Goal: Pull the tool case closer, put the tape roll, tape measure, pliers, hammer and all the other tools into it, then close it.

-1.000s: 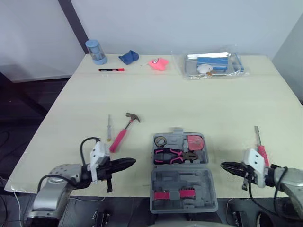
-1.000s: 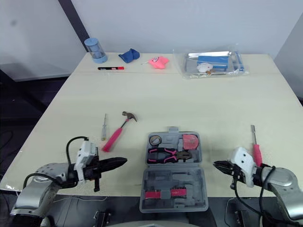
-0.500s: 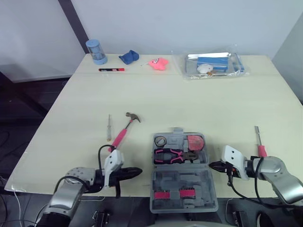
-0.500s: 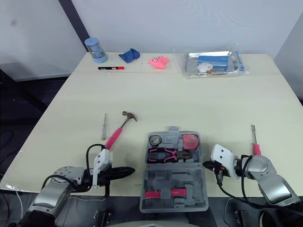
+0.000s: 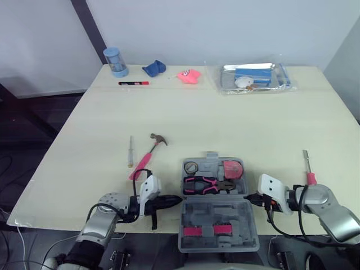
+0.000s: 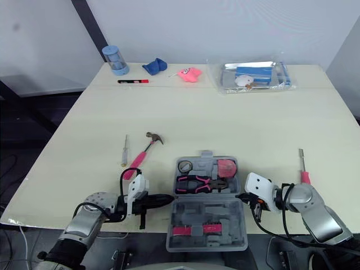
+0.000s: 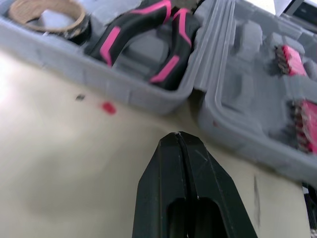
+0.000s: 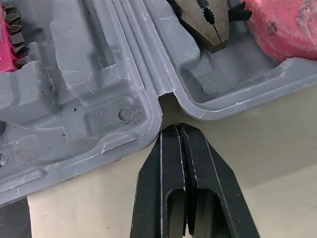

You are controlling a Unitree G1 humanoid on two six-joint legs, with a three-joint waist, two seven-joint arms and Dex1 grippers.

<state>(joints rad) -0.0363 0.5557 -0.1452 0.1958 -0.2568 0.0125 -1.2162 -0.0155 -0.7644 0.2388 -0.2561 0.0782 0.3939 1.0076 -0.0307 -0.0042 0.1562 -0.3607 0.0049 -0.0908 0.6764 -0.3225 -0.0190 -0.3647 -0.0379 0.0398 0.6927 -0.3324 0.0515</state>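
Tool case (image 5: 216, 212) lies open at the 6 o'clock edge of the tabletop (image 5: 225, 124), its two grey halves spread flat with the hinge running across the middle. The far half holds the tape roll (image 5: 190, 167) in its 10 o'clock corner, the pink tape measure (image 5: 231, 169) in its 2 o'clock corner, and the pink-and-black pliers (image 5: 205, 185) lying across below both. The near half carries two pink bit strips (image 5: 207, 230).

The left end effector (image 5: 179, 198) sits at the case's 9 o'clock side, its fingers pressed together, the tip just beside the case wall at the hinge line. The right end effector (image 5: 249, 198) sits at the 3 o'clock side, also closed on nothing, its tip at the hinge notch; whether it touches the plastic cannot be told.

The hammer (image 5: 147, 158), pink-handled, lies outside the case at its 10 o'clock, head pointing away. A slim screwdriver (image 5: 130, 152) lies just beside the hammer on the side away from the case. A pink-handled screwdriver (image 5: 307, 169) lies at the case's 2 o'clock, just beyond the right arm.

Along the tabletop's 12 o'clock edge, well apart from the case, stand a blue cylinder (image 5: 115, 61), a red-and-black marker (image 5: 133, 83), a blue cloth-like thing (image 5: 153, 68), a pink object (image 5: 188, 75), and a clear bag (image 5: 253, 77) with a tray inside.
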